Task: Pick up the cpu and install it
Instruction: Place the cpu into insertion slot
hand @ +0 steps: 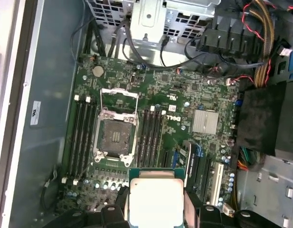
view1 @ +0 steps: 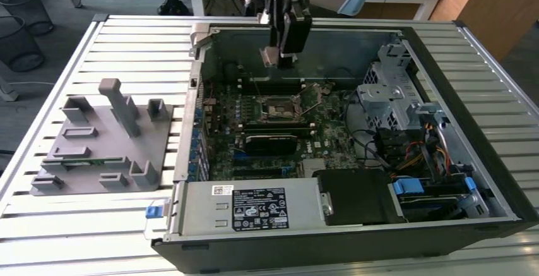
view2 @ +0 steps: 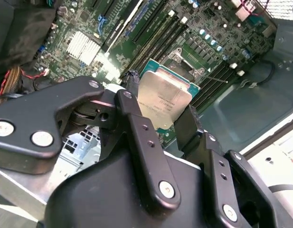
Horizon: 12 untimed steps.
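Cpu (hand: 155, 197), silver top facing the camera in both wrist views, is clamped by two opposite edges in the black gripper (view1: 281, 54), which is closed just far enough to hold it. In the exterior view the gripper hangs over the open computer case (view1: 337, 246), at twelve o'clock from the motherboard socket (view1: 278, 107) and clear of the board. The socket (hand: 115, 135) lies open, apart from the chip. A grey holder block (view1: 93, 143) rests on the slatted worktop (view1: 84, 225) at nine o'clock from the case.
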Each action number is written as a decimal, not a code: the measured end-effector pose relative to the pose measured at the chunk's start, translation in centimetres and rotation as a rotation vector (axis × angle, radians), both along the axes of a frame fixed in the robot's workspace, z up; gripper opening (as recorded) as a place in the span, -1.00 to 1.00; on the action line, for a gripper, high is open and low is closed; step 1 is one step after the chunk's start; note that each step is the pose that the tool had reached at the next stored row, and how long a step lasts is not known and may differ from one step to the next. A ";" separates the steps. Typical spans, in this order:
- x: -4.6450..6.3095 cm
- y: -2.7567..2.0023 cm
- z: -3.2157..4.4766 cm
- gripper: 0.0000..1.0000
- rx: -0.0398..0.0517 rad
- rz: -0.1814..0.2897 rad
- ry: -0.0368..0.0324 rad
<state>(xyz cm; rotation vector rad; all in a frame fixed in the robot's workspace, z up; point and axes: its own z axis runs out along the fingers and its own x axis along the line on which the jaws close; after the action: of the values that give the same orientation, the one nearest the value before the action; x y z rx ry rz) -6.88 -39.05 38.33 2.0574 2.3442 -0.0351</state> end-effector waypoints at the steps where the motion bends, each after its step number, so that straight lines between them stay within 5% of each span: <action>1: 0.0 0.19 -0.09 0.08 0.0001 -0.001 -0.0001; 8: 0.3 1.41 -1.27 0.08 0.0023 -0.001 -0.0001; 12: 0.4 1.56 -2.00 0.08 0.0021 -0.001 -0.0009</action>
<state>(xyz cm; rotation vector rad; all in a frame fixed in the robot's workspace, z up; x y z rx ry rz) -6.52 -37.49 36.33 2.0591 2.3438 -0.0317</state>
